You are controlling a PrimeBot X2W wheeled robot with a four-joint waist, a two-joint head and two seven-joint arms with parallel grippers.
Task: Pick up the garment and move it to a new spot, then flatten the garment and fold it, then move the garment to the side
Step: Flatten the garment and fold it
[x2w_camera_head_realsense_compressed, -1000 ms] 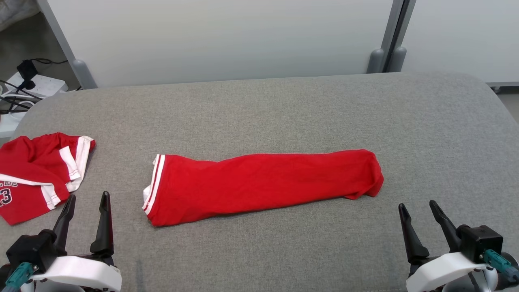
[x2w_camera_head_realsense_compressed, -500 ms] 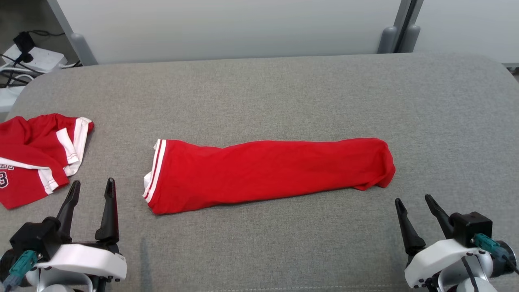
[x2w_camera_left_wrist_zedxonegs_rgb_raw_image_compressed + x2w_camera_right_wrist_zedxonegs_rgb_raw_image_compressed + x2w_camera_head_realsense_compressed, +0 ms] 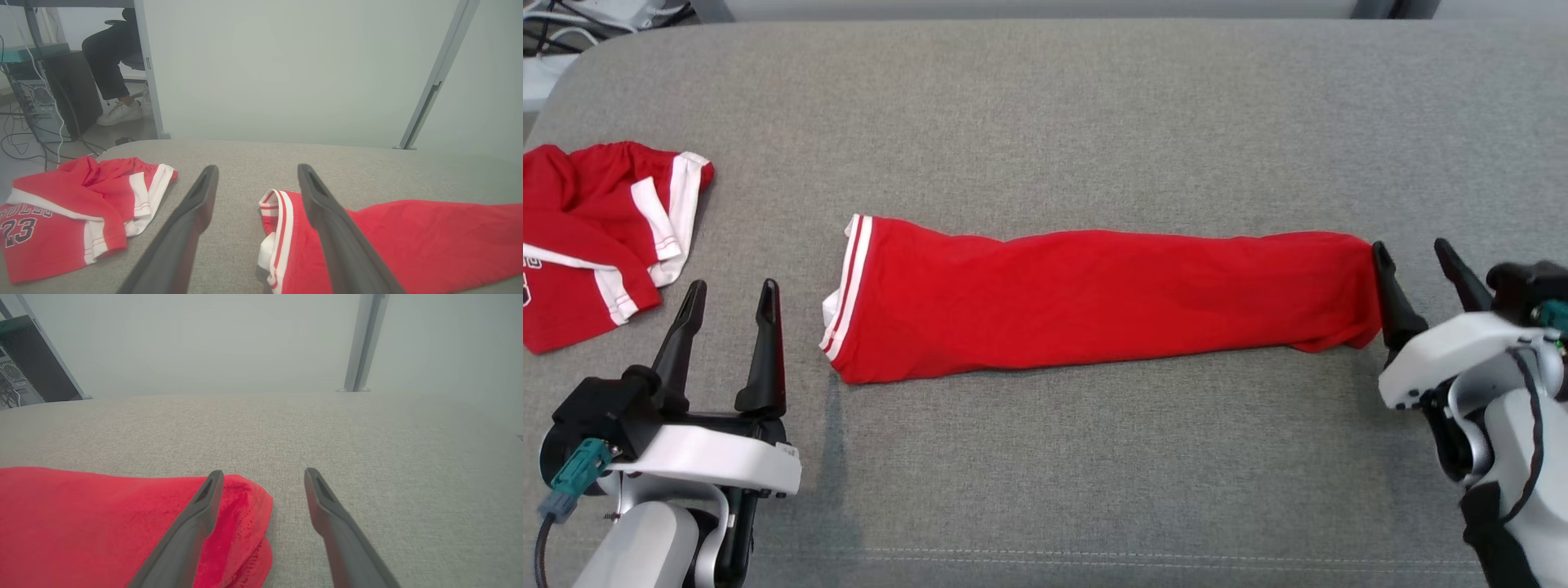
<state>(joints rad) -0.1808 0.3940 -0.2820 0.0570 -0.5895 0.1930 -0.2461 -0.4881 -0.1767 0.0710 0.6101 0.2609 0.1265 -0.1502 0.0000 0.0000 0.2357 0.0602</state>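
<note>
A red garment [image 3: 1094, 302] folded into a long strip lies across the middle of the grey cushion, its white-striped hem at the left end. My left gripper [image 3: 731, 290] stands open just left of that hem, holding nothing; in the left wrist view the garment's hem [image 3: 278, 228] sits beside my left gripper [image 3: 257, 169], behind the right finger. My right gripper [image 3: 1409, 249] is open at the strip's right end, its left finger against the cloth edge. In the right wrist view the garment's rounded end [image 3: 241, 514] lies under the left finger of my right gripper [image 3: 263, 473].
A second red jersey [image 3: 596, 237] with white trim and a number lies crumpled at the cushion's [image 3: 1094, 106] left edge. Cables and a power strip [image 3: 572, 16] sit past the far left corner. A person's leg and shoe [image 3: 118, 110] show behind a partition.
The head camera has tilted down and the view shifted. Both grippers have come forward, the left to beside the hem, the right up to the strip's right end. Both stay open.
</note>
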